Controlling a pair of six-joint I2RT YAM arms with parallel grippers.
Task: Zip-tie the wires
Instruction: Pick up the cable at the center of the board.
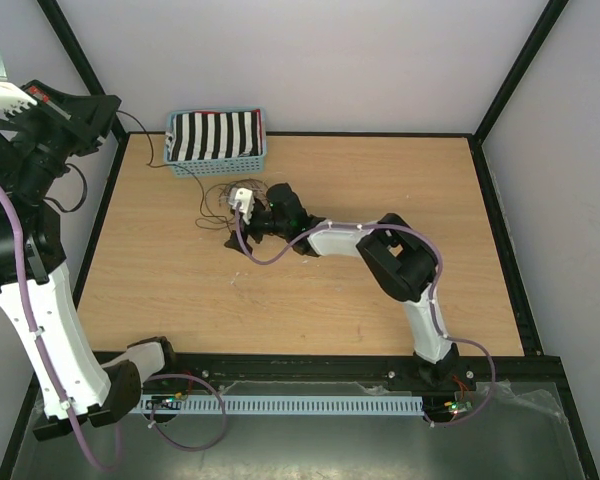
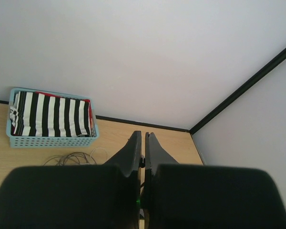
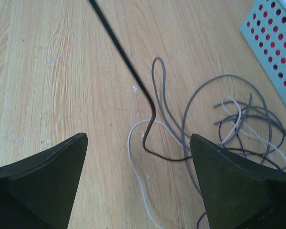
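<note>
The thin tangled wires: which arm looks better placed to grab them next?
Right, probably: the right gripper hangs open just over the thin dark and pale wires, while the left gripper is shut and raised high at the left side.

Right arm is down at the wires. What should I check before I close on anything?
1. Right gripper open: ok.
2. Wires centred between its fingers: not ok, most loops lie off toward the basket side.
3. Wires gathered into one bundle: not ok, loose loops spread on the table.
4. Black strip wrapped round them: cannot tell; it runs in among the strands.
5. Left gripper shut and raised off the table: ok; whether it pinches a strand, cannot tell.
</note>
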